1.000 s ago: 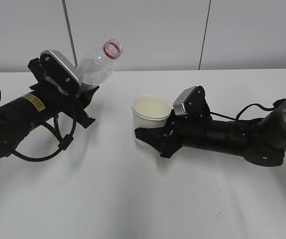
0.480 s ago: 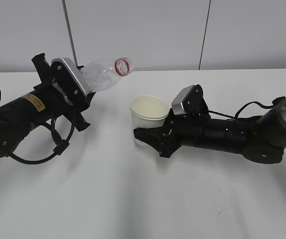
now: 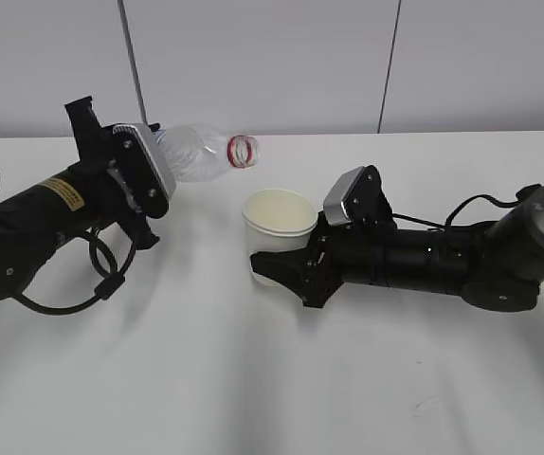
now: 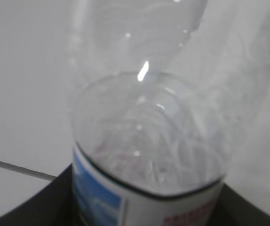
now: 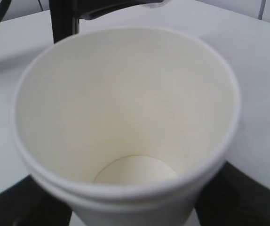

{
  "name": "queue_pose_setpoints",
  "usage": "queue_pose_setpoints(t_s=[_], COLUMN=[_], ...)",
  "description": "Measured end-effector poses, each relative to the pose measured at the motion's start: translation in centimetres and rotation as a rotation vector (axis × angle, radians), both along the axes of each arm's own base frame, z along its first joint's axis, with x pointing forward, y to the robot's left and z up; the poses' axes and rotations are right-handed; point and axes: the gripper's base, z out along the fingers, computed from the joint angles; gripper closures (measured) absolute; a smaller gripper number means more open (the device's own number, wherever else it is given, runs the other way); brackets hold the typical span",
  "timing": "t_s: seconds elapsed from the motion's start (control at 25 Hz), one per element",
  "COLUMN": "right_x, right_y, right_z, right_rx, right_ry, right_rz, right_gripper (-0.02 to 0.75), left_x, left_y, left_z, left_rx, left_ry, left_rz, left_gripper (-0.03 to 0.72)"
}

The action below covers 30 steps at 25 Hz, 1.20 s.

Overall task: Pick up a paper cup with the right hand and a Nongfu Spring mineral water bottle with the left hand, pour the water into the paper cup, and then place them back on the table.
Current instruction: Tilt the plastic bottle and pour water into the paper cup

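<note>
My left gripper (image 3: 149, 175) is shut on the clear Nongfu Spring bottle (image 3: 201, 154) and holds it tipped almost level, its open red-ringed mouth (image 3: 244, 150) pointing right, just above and left of the cup's rim. In the left wrist view the bottle (image 4: 149, 141) fills the frame, with its label at the bottom. My right gripper (image 3: 286, 268) is shut on the cream-white paper cup (image 3: 278, 230) and holds it upright. In the right wrist view the cup (image 5: 125, 117) looks dry inside. I see no water stream.
The white table (image 3: 253, 379) stretches under both arms. The left arm's looping cables (image 3: 101, 284) hang at the left. The right arm's body (image 3: 462, 265) lies low on the right. A grey panelled wall stands behind.
My left gripper has tipped the bottle further down, and its mouth has moved right and lower toward the cup. My right gripper has shifted the cup slightly left.
</note>
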Motion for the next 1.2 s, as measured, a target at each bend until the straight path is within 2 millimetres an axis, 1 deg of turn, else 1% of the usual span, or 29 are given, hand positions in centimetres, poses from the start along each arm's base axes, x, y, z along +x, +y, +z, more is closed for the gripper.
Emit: queue_pose_setpoints(t_s=[0.48,0.88,1.2], right_x=[-0.35,-0.37,-0.37], right_y=[0.15,0.16,0.16], right_z=[-0.15,-0.15,-0.15], right_rx=[-0.016,-0.016,-0.016], right_ry=[0.005,0.008,0.008], right_rz=[0.044,0.046,0.046], right_gripper=[0.228,0.228,0.229], left_x=[0.08,0.06,0.08], left_y=[0.09,0.09,0.07], left_z=[0.28,0.28,0.7], left_rx=[0.067,0.166,0.185], left_ry=[-0.068,-0.119,-0.18], left_rz=[0.003,-0.009,-0.009], left_gripper=[0.308,0.308,0.308])
